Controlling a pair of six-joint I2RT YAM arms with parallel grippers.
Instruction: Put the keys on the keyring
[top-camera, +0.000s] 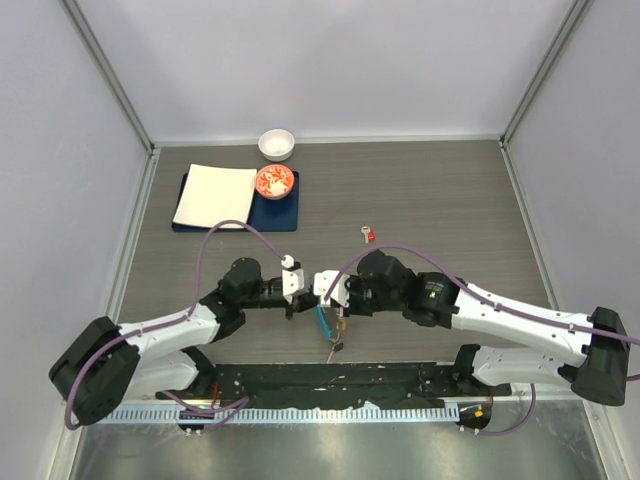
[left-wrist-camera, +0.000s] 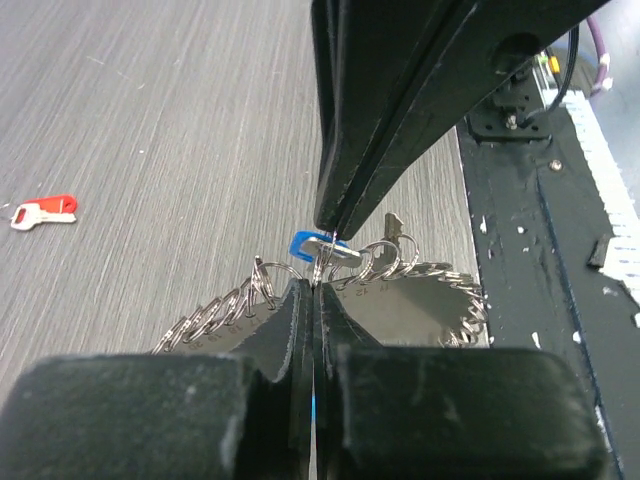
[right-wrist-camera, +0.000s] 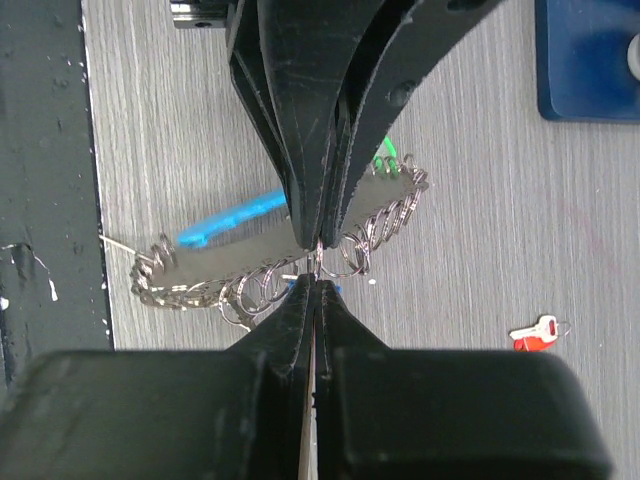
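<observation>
Fingers (left-wrist-camera: 285, 325) of L gripper (left-wrist-camera: 313, 292) and R gripper (right-wrist-camera: 313, 287) both pinched shut, tip to tip on keyring (right-wrist-camera: 365, 235) coil. Blue key (left-wrist-camera: 305, 243) sits at that joint. Red key (top-camera: 369, 234) loose on table (top-camera: 450, 190), far side, prob nearer R.

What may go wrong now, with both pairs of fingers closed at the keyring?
1. The blue key sits just at the very tips of the right fingers; it may slip out.
2. The left fingers meet them tip to tip over the keyring; a small push may knock them together.
</observation>
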